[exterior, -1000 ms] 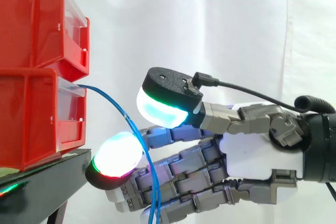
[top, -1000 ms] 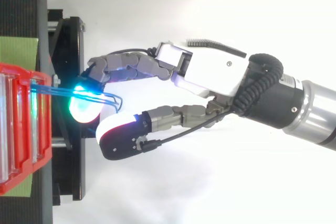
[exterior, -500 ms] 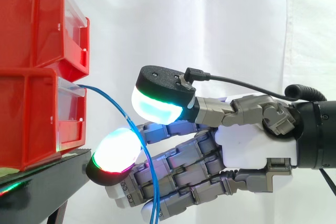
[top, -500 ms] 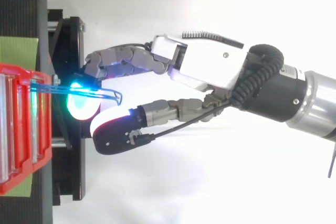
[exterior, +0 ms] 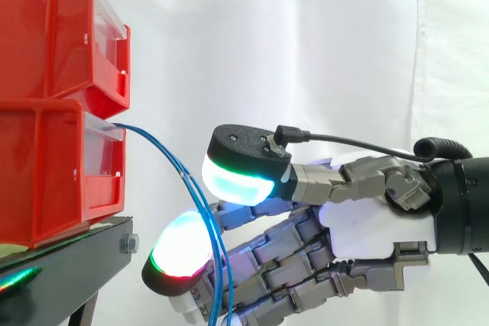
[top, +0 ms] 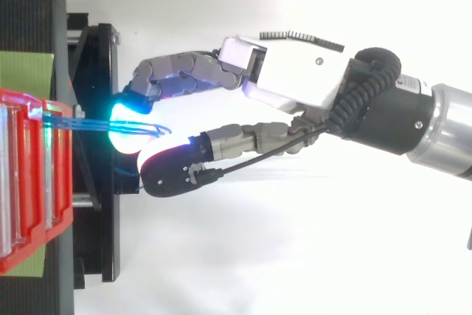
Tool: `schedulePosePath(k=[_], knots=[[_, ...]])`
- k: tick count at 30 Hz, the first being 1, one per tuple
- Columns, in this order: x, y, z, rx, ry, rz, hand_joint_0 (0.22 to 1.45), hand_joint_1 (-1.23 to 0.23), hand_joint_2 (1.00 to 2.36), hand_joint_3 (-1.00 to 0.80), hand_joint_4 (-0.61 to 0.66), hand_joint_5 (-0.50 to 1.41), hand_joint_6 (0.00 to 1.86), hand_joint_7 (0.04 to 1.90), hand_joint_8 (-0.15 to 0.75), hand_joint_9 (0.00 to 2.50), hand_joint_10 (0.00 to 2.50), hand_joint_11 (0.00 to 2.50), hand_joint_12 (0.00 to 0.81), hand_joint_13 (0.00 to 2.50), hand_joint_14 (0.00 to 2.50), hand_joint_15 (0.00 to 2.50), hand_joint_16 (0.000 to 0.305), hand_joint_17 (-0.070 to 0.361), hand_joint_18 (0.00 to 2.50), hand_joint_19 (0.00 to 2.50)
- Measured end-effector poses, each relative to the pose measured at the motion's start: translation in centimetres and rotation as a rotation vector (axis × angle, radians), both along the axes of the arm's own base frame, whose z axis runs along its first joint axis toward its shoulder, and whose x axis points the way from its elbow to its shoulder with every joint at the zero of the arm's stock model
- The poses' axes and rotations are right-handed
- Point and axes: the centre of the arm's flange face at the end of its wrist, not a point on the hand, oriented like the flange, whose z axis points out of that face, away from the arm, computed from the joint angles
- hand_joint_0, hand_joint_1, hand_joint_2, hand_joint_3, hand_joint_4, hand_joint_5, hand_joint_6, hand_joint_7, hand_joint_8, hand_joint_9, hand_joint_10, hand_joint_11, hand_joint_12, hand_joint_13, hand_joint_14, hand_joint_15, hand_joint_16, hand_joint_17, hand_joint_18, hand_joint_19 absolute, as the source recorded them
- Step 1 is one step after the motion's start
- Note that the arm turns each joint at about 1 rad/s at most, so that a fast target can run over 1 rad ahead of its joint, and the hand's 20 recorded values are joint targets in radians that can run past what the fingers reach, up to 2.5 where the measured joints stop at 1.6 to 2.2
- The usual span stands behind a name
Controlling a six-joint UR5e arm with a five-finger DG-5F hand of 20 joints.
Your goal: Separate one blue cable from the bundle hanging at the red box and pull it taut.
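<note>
Several thin blue cables (exterior: 179, 167) leave the front of the lower red box (exterior: 46, 166) and hang in a curve down to the right. My hand (exterior: 367, 227) reaches in from the right at their height. The cables run through the narrow gap between the thumb pad (exterior: 238, 179) above and a glowing finger pad (exterior: 179, 253) below, then cross in front of the lower fingers. The thumb and fingers stand slightly apart. From above, the cable loop (top: 151, 129) lies between the cyan finger pad (top: 127, 117) and the thumb (top: 173, 171). I cannot pick out a single separated cable.
A second red bin (exterior: 53, 28) is stacked on the lower box. Both rest on a black stand (exterior: 69, 253) whose edge lies just left of my fingertips. A white curtain hangs behind.
My hand has drawn a little right and lower, away from the stand edge. The thumb has come closer to the fingers, narrowing the gap around the cables.
</note>
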Motion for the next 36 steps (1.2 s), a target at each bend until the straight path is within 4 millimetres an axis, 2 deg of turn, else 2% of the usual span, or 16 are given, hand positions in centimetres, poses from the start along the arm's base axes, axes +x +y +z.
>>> schedulePosePath(k=[9, 16, 26, 30, 36], knots=[[-0.1, -0.1, 0.8, 0.005, -0.002, 0.043, 0.61, -0.52, 1.0, -0.46, 0.24, -0.13, 0.5, 1.13, 0.269, 0.64, 0.01, 0.19, 0.274, 0.36, 0.0, 0.0, 0.035, 0.079, 0.35, 0.22], [-0.1, 0.0, 1.5, 0.007, -0.008, 0.048, 0.62, -0.57, 1.01, -0.4, 0.17, -0.12, 0.51, 1.33, 0.27, 0.65, 0.01, 0.19, 0.271, 0.36, 0.0, 0.0, 0.035, 0.079, 0.37, 0.21], [-0.1, -0.1, 1.7, 0.007, -0.01, 0.048, 0.62, -0.57, 1.01, -0.42, 0.17, -0.14, 0.6, 1.21, 0.273, 0.66, 0.01, 0.2, 0.271, 0.37, 0.0, 0.0, 0.035, 0.079, 0.37, 0.21], [-0.3, -0.3, 2.2, 0.006, -0.007, 0.046, 0.61, -0.5, 1.0, -0.47, 0.17, -0.14, 0.6, 1.19, 0.274, 0.66, 0.01, 0.21, 0.272, 0.37, 0.0, 0.0, 0.035, 0.079, 0.37, 0.22], [-0.7, -0.6, 3.2, 0.005, 0.004, 0.042, 0.64, -0.48, 1.01, -0.38, 0.15, -0.14, 0.62, 1.2, 0.274, 0.66, 0.01, 0.21, 0.271, 0.37, 0.0, 0.0, 0.035, 0.078, 0.37, 0.21]])
